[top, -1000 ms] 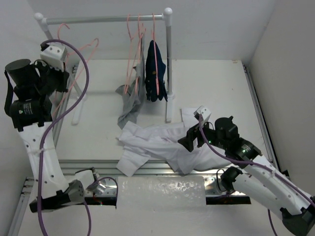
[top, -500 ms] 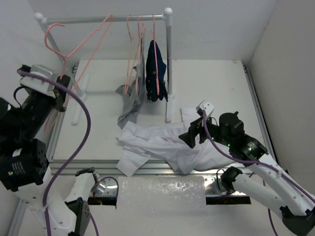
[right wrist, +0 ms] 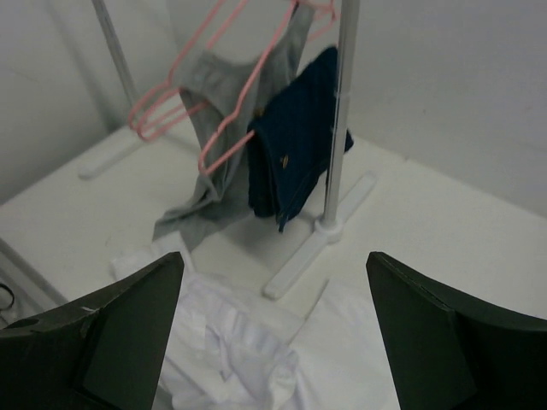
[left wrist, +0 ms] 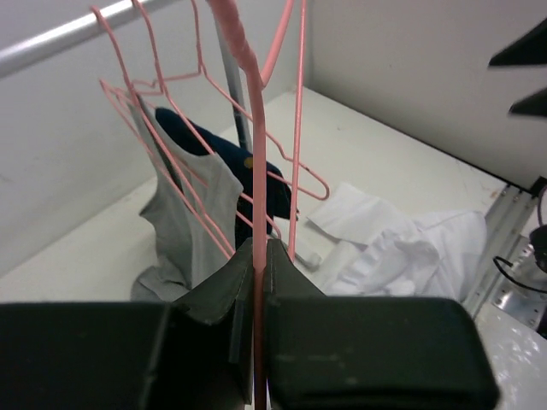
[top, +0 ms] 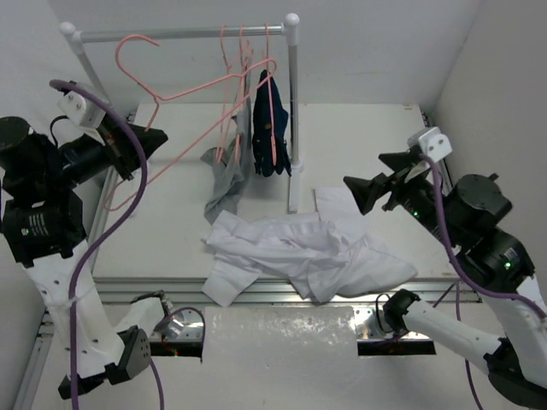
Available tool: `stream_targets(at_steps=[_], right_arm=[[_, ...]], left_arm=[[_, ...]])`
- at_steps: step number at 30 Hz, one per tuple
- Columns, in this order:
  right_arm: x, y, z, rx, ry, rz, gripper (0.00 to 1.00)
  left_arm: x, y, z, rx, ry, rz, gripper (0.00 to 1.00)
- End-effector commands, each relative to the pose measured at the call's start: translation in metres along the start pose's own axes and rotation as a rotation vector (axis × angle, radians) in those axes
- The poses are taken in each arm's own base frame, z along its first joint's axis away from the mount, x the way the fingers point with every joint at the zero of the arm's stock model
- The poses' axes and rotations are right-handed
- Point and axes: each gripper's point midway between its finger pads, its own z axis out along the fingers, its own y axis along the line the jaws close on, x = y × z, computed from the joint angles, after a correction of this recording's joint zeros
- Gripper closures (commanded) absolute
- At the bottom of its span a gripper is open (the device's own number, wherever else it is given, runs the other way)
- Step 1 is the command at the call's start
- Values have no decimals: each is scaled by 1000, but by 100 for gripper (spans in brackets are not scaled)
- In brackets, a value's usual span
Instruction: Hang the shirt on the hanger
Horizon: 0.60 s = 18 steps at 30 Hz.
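Shirt (top: pixel 291 252) lies crumpled at the near edge of the table (top: pixel 367 128), between the two arms, with nothing touching it. The left gripper (left wrist: pixel 259 256) is pinched tight on the pink wire hanger (left wrist: pixel 259 154) and holds it aloft near the white rail (top: pixel 184 34), I'd guess to carry it to the cloth. The right gripper (top: pixel 366 173) hovers above the shirt, jaws spread wide and empty, likely ready to take the hanger from the left.

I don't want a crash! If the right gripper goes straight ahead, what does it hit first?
The right gripper would probably meet the rack post first, beside the blue garment; depth is unclear.
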Motion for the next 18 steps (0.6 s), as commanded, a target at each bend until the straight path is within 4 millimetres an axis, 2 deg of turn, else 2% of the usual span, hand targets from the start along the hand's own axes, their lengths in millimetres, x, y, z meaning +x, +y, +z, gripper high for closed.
stream_targets(at_steps=[1,3,4,6,7,9,14,17,18], right_arm=[[-23,-7,1,26,-4,-52,11],[-31,-4,6,4,-4,-80,11],[-33,-1,7,-18,-6,-94,10],[-39,15,9,-112,-24,-117,10],[-41,22,9,-154,-36,-132,10],[-50,33,7,-222,-86,-166,10],[-65,33,-5,-232,-134,-216,10],[-73,36,-14,-252,-171,-234,10],[-74,37,-15,-259,-181,-234,10]], left_arm=[[22,6,12,81,63,-57,100],[35,8,24,76,104,-58,100],[40,-16,39,162,117,-61,100],[43,-25,59,159,120,-62,100],[45,-45,70,241,133,-63,100],[40,-53,77,303,140,-67,100],[11,-71,72,358,76,-3,100],[30,-86,81,439,129,-45,100],[52,-87,89,448,180,-74,100]])
